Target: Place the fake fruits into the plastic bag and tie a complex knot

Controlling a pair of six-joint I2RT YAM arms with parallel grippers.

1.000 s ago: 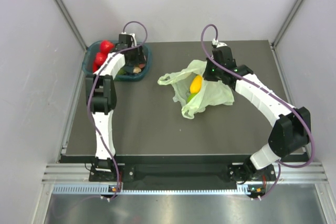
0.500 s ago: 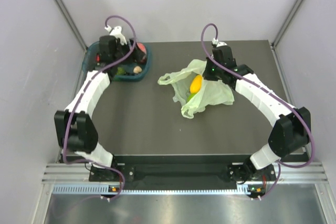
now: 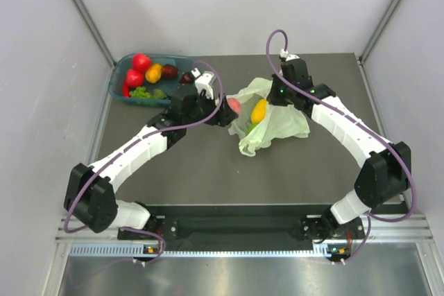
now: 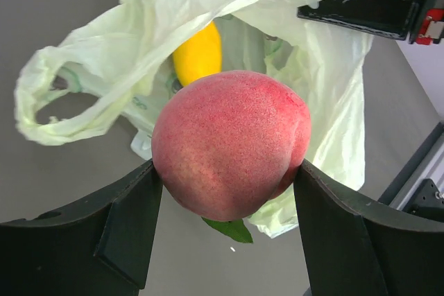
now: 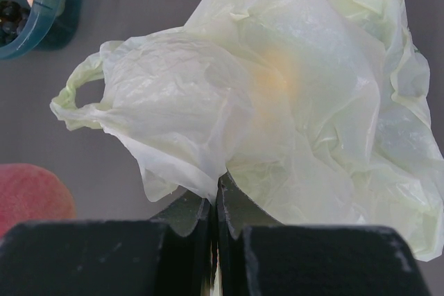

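Note:
My left gripper (image 3: 230, 108) is shut on a pink-red fake peach (image 4: 231, 142), held above the table just left of the pale-green plastic bag (image 3: 270, 121). The peach shows in the top view (image 3: 235, 106) at the bag's open mouth. A yellow fruit (image 3: 259, 110) and a green one lie inside the bag; the yellow one also shows in the left wrist view (image 4: 198, 52). My right gripper (image 5: 217, 192) is shut on the bag's rim and holds it up (image 3: 276, 93). One loop handle (image 4: 52, 102) hangs free at the left. No knot is visible.
A teal basket (image 3: 122, 74) at the back left holds several fruits: red, orange, green and dark purple. Its corner shows in the right wrist view (image 5: 41, 5). The peach shows at that view's lower left (image 5: 31, 195). Grey walls enclose the dark table.
My left arm has swung from over the basket to the right, carrying the peach to the bag's mouth. The right arm and bag have not moved.

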